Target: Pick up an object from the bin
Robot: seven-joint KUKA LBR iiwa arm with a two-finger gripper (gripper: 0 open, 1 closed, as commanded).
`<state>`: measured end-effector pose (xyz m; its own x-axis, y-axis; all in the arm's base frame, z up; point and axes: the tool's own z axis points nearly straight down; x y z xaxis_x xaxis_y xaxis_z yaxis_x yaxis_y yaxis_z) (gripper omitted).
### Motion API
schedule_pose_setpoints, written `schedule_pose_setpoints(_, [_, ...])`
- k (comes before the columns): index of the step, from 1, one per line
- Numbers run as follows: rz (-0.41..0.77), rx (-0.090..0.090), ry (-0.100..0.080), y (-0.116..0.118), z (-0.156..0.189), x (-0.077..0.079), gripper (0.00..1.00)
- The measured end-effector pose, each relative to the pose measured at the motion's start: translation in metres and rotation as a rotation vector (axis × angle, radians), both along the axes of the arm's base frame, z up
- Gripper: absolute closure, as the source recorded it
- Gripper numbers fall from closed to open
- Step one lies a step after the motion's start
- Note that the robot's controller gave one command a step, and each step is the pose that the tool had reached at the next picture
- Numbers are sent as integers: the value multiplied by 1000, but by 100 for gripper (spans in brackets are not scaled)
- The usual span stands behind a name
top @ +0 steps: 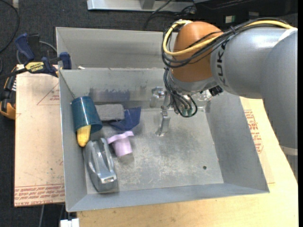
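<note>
My gripper [162,129] hangs over the bare middle of the bin floor, one metal finger showing below the orange cover, with nothing seen between the fingers. To its left lies a dark blue flat piece [129,119]. A lilac spool-shaped object [122,144] rests below that, left of the gripper and apart from it.
Along the left wall lie a teal cup [85,111] with a yellow object [83,135] sticking out, a grey sponge-like block [110,112], and a grey metal stapler-like tool [100,166]. The arm fills the upper right.
</note>
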<state>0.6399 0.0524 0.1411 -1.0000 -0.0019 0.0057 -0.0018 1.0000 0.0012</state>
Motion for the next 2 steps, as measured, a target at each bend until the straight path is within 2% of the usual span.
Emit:
schedule_pose_setpoints(1, [-2,0,-8,0,5,2,0])
schedule_pose_setpoints(2, [54,-1,-12,109,-14,16,0])
